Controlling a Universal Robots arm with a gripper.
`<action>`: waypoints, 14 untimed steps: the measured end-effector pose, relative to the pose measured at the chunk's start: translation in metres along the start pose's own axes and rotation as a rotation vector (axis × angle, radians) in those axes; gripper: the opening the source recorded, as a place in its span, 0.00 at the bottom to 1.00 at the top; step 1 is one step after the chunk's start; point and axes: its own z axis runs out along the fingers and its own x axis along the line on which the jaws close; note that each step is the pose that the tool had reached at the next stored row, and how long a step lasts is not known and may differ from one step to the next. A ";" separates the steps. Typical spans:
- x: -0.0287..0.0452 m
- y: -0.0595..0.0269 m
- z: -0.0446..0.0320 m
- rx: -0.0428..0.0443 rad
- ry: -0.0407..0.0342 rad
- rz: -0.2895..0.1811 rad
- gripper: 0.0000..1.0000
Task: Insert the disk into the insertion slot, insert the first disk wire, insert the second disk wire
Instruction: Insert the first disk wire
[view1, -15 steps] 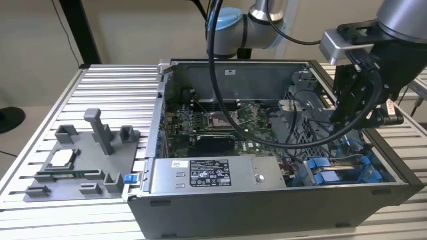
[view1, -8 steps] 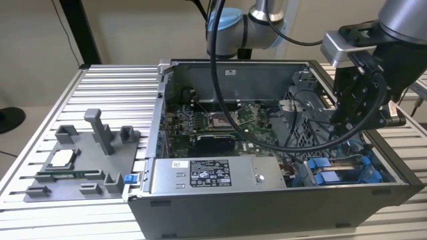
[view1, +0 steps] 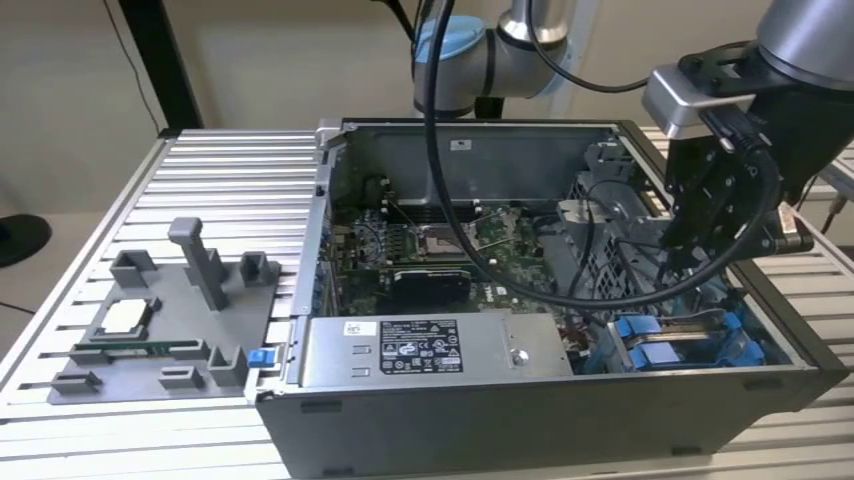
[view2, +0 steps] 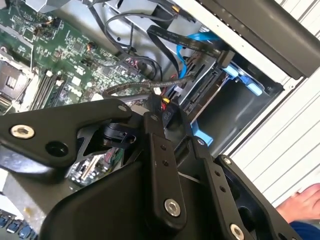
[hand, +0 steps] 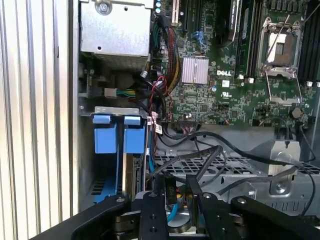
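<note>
I have my gripper (view2: 170, 120) open around a black connector (hand: 171, 188) with red and yellow wires, just beside the insertion slot (hand: 114, 111) with its bright blue tabs (hand: 105, 135)

My arm (view1: 467, 55) bends at a high elbow joint in the exterior view, and my wrist (view1: 814, 40) sits at that view's right, pointing down. Below it my gripper (view1: 674, 258) slants toward that view's left. In the first wrist view my two black fingers (hand: 152, 212) stand close together, with a small wire plug (hand: 170, 187) between their tips.
</note>
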 end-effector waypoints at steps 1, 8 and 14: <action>0.0001 0.0001 0.0002 0.0004 -0.0001 -0.002 1.00; 0.0001 0.0002 0.0004 0.0002 -0.0005 -0.009 0.00; 0.0001 0.0001 0.0004 0.0001 -0.0005 -0.010 0.00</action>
